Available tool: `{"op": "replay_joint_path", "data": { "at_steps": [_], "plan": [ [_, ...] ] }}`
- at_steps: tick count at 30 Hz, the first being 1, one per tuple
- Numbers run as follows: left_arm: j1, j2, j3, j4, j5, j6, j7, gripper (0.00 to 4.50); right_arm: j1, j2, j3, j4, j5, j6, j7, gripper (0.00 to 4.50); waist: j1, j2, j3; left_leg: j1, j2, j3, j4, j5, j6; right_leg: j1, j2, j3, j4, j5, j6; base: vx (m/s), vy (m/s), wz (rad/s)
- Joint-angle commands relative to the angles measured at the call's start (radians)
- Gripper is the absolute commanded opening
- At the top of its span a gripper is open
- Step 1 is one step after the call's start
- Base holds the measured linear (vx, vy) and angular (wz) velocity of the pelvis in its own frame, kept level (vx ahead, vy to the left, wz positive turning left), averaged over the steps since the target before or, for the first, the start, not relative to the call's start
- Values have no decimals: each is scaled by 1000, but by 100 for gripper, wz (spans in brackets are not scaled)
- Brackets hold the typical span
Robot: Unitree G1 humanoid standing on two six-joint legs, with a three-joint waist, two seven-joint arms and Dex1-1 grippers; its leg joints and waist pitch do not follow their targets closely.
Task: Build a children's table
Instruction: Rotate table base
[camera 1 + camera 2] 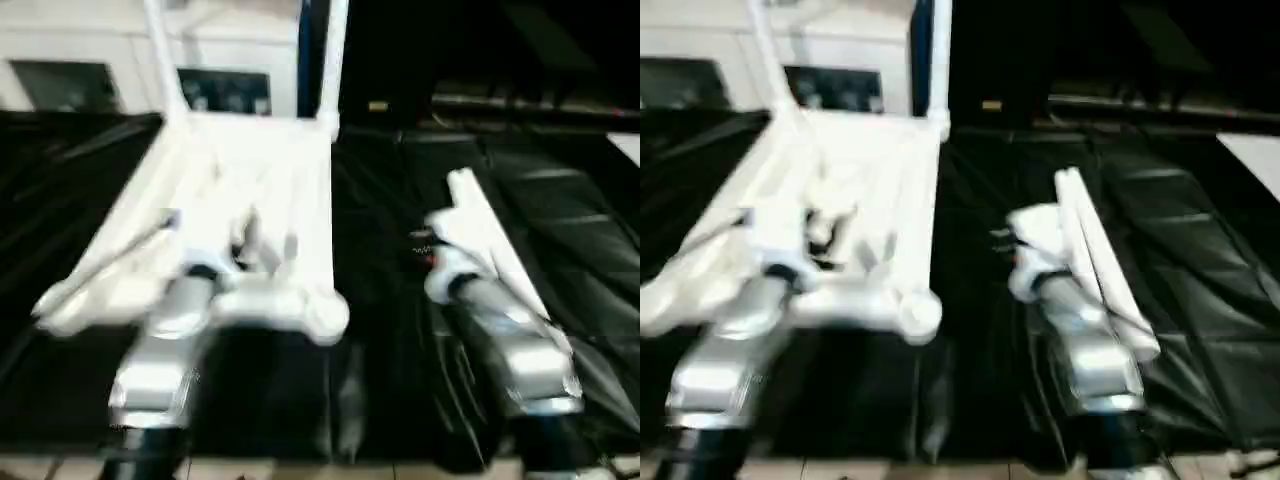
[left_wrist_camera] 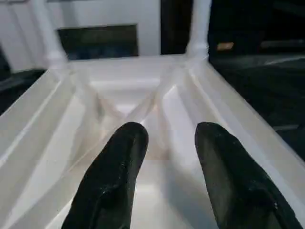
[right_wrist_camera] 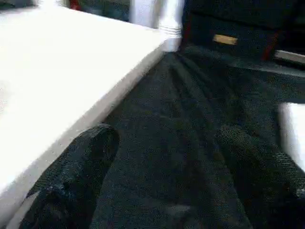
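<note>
The white tabletop [image 1: 290, 160] lies upside down on the black cloth, ribbed underside [image 2: 157, 100] up. Two white legs [image 1: 332, 55] [image 1: 160, 50] stand upright in its far corner sockets. My left gripper [image 2: 164, 133] hovers open over the ribs, nothing between its fingers. Open too, my right gripper [image 3: 167, 138] sits low over the cloth just right of the tabletop's side wall [image 3: 71, 95]. A loose leg [image 1: 490, 240] lies on the cloth along the right side of my right forearm. Another leg lies beside it.
Black cloth [image 1: 400, 330] covers the work table, with wrinkled free room between the tabletop and my right arm. White cabinets [image 1: 90, 60] stand behind the table at the left, and dark furniture [image 1: 480, 60] at the back right. The floor [image 1: 300, 470] shows at the near edge.
</note>
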Motion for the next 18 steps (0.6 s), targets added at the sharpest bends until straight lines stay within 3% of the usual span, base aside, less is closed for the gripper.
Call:
{"op": "replay_joint_path", "data": {
  "at_steps": [1,2,3,4,5,6,7,8,9,10,12,13,15,18],
  "plan": [
    [-1,-15,-20,-15,-16,-10,-20,216,-2,-28,-21,-22,-21,61,-23,386,-8,-20,-57,54,42,-20,-27,320,394,-9,-55,60,-137,255,-33,22,-69,4],
    [-1,-2,-30,-19,-19,8,-40,216,-18,-34,-34,-32,20,144,7,386,25,-77,-37,-48,-53,27,23,74,270,98,-95,148,-229,132,-18,22,-69,4],
    [1,11,-40,-22,-22,7,-61,216,-29,-33,-50,-35,51,176,22,386,41,-65,-59,-77,-22,-23,44,85,155,161,-155,181,-193,179,-86,34,-66,6],
    [13,38,-56,-39,-44,26,-114,216,-56,-29,-90,-34,88,222,24,386,37,-54,-60,-85,-16,-31,1,267,57,160,-105,129,-139,562,-88,79,-92,-12],
    [16,46,-60,-44,-50,35,-129,219,-65,-29,-101,-30,90,228,18,403,31,-49,-60,-86,-14,-29,-19,347,26,149,-75,108,-122,757,-80,79,-92,-12],
    [18,51,-63,-45,-49,33,-136,219,-69,-31,-102,-28,86,230,14,403,26,-39,-61,-83,-12,-24,-27,407,6,137,-49,93,-111,903,-78,8,-66,-12],
    [25,73,-79,-50,-47,18,-173,219,-83,-41,-103,-19,73,239,6,403,20,-21,-57,-59,6,-19,-42,327,-28,118,-27,72,-130,856,-90,0,0,0],
    [32,99,-97,-58,-51,30,-216,221,-101,-51,-107,-8,61,260,-6,417,19,-16,-55,-54,20,-20,-50,269,-29,116,-31,74,-136,751,-111,0,0,0],
    [36,119,-110,-62,-50,36,-244,221,-115,-60,-109,-1,56,288,-11,433,17,-3,-51,-42,49,-24,-66,182,-56,112,-30,69,-146,504,-176,0,0,0],
    [40,139,-122,-65,-48,44,-271,221,-130,-68,-112,5,53,319,-15,440,15,2,-45,-33,65,-21,-76,109,-73,106,-33,64,-157,303,-233,0,0,0],
    [38,159,-128,-59,-46,49,-292,221,-149,-81,-113,13,48,364,-18,440,16,4,-40,-22,74,-11,-78,55,-74,94,-36,65,-167,201,-267,0,0,0],
    [36,172,-130,-54,-49,50,-308,221,-162,-87,-118,19,50,400,-21,446,19,7,-31,-16,79,6,-85,-34,-79,84,-37,65,-178,75,-283,-55,13,16],
    [26,205,-135,-54,-70,60,-351,221,-199,-106,-126,41,47,501,-28,446,19,-2,-26,-18,78,17,-90,-114,-88,81,-40,66,-188,-57,-263,-62,11,12],
    [9,250,-150,-63,-91,65,-429,221,-246,-128,-129,79,30,605,-46,446,23,-3,-23,-17,78,27,-93,-151,-100,71,-44,68,-198,-168,-222,-63,5,4]
  ]
}}
